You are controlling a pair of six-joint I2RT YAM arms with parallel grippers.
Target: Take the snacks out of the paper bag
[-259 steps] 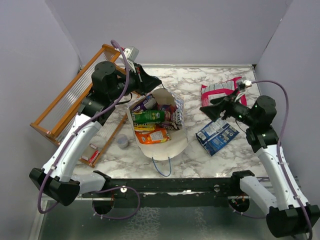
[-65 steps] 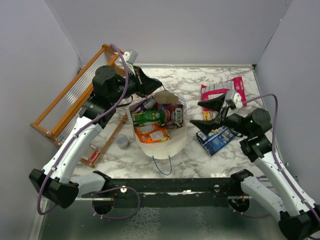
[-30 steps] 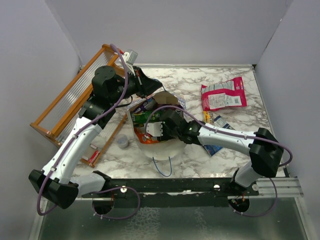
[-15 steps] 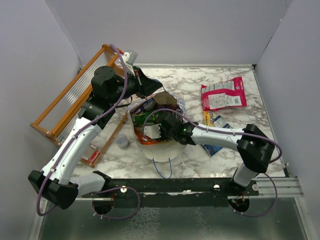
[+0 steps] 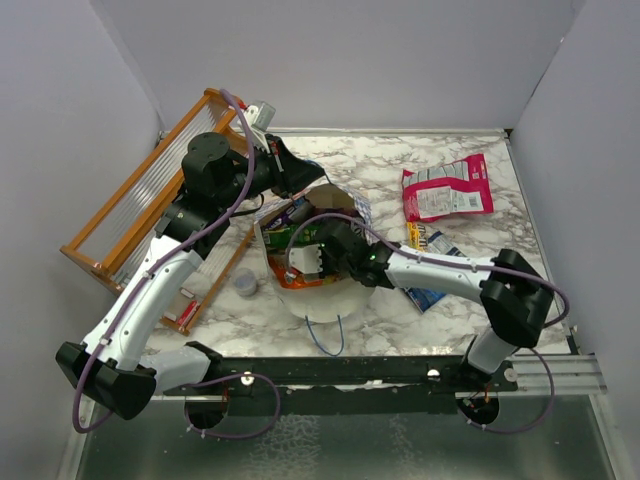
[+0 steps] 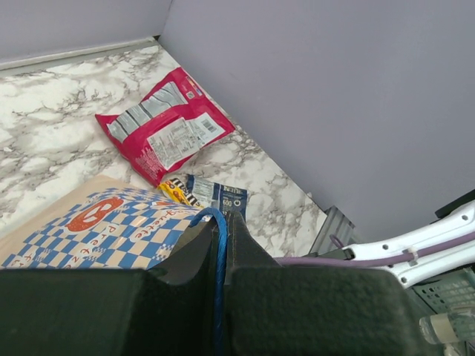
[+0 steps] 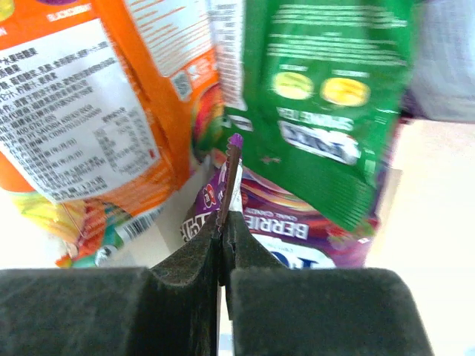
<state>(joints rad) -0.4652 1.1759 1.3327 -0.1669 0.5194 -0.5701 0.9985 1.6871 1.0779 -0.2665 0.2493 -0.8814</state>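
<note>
— Where is the tall blue-and-white checkered paper bag (image 5: 328, 290)?

— It stands on the white marble counter (image 5: 400, 160), between the two arms, with its mouth open. Glossy snacks fill it: a green packet (image 7: 326, 89), an orange packet (image 7: 111, 111), and a purple wrapper (image 7: 297, 226) under both.

— And the right end effector (image 7: 223, 222)?

— It reaches down inside the bag. Its fingers are pressed together on a thin, serrated edge of the purple wrapper.

— The left one?

— The left end effector (image 6: 221, 230) is at the bag's far rim, clamped tight on a thin blue string handle (image 6: 220, 252).

— What lies outside the bag?

— To the right, a large pink-red pouch (image 5: 445, 188) lies flat on the counter. Nearer the bag are a yellow bar (image 6: 174, 191) and a dark blue packet (image 6: 223, 196), touching each other. On the left, a small grey-blue cup (image 5: 245, 285) sits just beside the bag, and an orange wooden rack (image 5: 140, 200) leans at the counter's edge.
</note>
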